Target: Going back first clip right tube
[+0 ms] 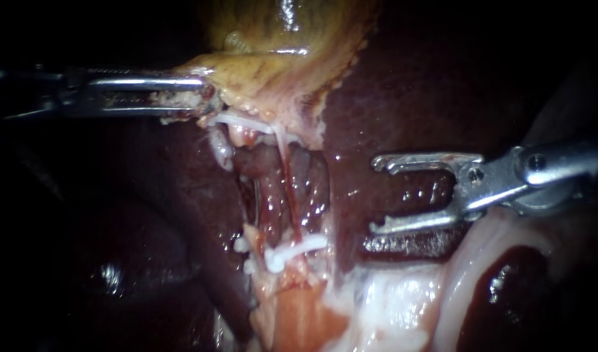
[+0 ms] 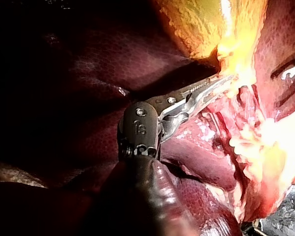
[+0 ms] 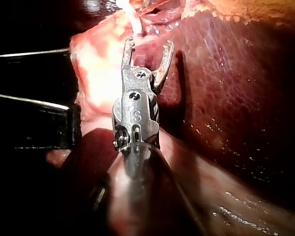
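Observation:
The yellow gallbladder [image 1: 279, 58] hangs at the top of the endoscope view, and my left instrument [image 1: 204, 98] is shut on its lower edge, holding it up. Below it a thin reddish tube [image 1: 288, 189] runs down through an opened window in the tissue. A white clip [image 1: 296, 251] lies across the tube's lower end. My right instrument [image 1: 376, 194] stands open over the liver [image 1: 410, 85], to the right of the tube and apart from it, with nothing between its jaws. In the right wrist view the same open jaws [image 3: 148, 49] point toward the clip [image 3: 132, 22].
Dark liver lobes [image 1: 149, 261] lie on the left and below. Pale fatty tissue [image 1: 403, 306] spreads along the bottom right, under my right instrument. A second white clip lies across the tissue just under the left jaws.

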`<action>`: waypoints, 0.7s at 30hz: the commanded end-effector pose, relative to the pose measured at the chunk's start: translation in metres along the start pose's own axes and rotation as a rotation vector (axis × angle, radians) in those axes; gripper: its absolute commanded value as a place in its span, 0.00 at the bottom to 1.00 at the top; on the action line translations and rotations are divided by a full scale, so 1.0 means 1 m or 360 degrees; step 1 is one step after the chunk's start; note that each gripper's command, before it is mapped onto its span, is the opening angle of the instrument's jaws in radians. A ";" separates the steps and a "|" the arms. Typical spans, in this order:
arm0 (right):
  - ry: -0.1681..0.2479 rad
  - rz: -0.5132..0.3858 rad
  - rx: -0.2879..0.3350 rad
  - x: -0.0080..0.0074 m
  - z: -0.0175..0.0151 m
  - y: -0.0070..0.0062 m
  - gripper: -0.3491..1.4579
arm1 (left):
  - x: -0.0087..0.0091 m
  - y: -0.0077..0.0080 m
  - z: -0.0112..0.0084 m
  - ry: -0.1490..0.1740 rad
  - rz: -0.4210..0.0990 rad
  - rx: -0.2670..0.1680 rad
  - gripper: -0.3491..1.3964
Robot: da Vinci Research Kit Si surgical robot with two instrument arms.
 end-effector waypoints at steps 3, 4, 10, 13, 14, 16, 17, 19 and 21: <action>-0.0003 0.0007 -0.0002 0.0000 0.0000 -0.0001 0.47 | -0.0001 -0.0002 0.0005 0.0002 0.0003 0.0007 0.00; -0.0003 0.0008 0.0001 0.0000 0.0000 -0.0001 0.47 | -0.0003 -0.0003 0.0007 0.0008 0.0004 0.0007 0.00; -0.0003 0.0006 0.0001 -0.0002 0.0000 -0.0001 0.47 | -0.0017 -0.0011 0.0026 -0.0012 0.0018 0.0016 0.00; -0.0003 0.0007 0.0001 -0.0002 0.0000 -0.0001 0.47 | -0.0022 -0.0016 0.0031 -0.0021 0.0023 0.0018 0.00; -0.0003 0.0007 0.0001 -0.0002 0.0000 -0.0001 0.47 | -0.0023 -0.0017 0.0031 -0.0021 0.0024 0.0018 0.00; -0.0003 0.0007 0.0001 -0.0002 0.0000 -0.0001 0.47 | -0.0024 -0.0019 0.0033 -0.0026 0.0025 0.0020 0.00; -0.0003 0.0007 0.0001 -0.0002 0.0000 -0.0001 0.47 | -0.0024 -0.0020 0.0034 -0.0026 0.0026 0.0020 0.00; -0.0003 0.0007 0.0001 -0.0002 0.0001 0.0000 0.47 | -0.0025 -0.0021 0.0035 -0.0025 0.0027 0.0020 0.00; -0.0003 0.0007 0.0001 -0.0002 0.0001 0.0000 0.47 | -0.0026 -0.0021 0.0035 -0.0025 0.0027 0.0021 0.00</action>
